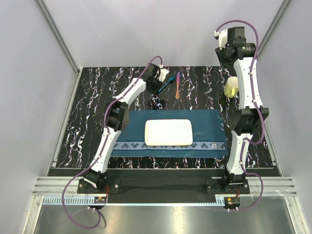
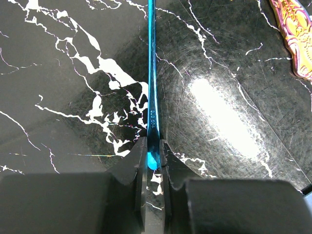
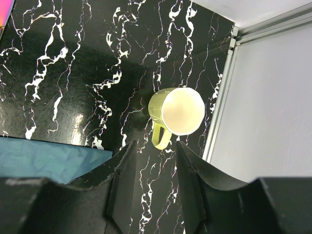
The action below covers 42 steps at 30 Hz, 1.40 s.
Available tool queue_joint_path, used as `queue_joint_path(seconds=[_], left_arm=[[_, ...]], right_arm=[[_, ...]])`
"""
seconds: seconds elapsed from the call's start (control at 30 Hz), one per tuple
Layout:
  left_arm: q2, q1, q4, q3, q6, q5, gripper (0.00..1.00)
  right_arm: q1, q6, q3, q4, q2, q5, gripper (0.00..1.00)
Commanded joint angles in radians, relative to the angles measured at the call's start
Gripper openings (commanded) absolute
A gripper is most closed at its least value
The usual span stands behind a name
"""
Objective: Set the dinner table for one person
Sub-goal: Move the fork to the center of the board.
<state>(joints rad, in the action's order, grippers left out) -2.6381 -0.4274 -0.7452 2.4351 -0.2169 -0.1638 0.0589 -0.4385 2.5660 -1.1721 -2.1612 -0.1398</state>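
Observation:
The dinner table (image 1: 87, 107) is black with white veins. A thin blue utensil (image 2: 151, 73) lies on it at the back centre, running straight away from my left gripper (image 2: 153, 146), whose jaws are shut on its near end. The same blue utensil (image 1: 166, 83) shows beside the left wrist in the top view. A pink-orange utensil (image 1: 177, 86) lies just right of it. A white rectangular plate (image 1: 168, 132) rests on the teal placemat (image 1: 209, 124). My right gripper (image 3: 153, 161) hangs open and empty above the table, with the yellow mug (image 3: 178, 113) just beyond its fingertips.
The pink-orange utensil (image 2: 295, 39) lies at the upper right of the left wrist view. A small dark shadow lies between the utensils and the placemat. Metal rails and grey walls (image 3: 263, 97) bound the table; the mug (image 1: 232, 87) stands close to the right arm.

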Motion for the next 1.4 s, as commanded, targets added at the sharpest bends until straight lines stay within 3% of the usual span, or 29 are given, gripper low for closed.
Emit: queue_joint_path(seconds=[0.0, 0.67, 1.37], left_arm=[[-0.003, 0.004, -0.033, -0.001, -0.009, 0.041, 0.00], [0.107, 0.024, -0.140, -0.053, -0.065, 0.141, 0.00], [0.377, 0.059, -0.276, -0.307, -0.035, 0.214, 0.00]], right_arm=[[0.012, -0.009, 0.048, 0.017, 0.000, -0.012, 0.45], [0.013, -0.006, 0.060, 0.017, 0.000, -0.012, 0.45], [0.012, -0.005, 0.095, 0.015, -0.020, 0.016, 0.45]])
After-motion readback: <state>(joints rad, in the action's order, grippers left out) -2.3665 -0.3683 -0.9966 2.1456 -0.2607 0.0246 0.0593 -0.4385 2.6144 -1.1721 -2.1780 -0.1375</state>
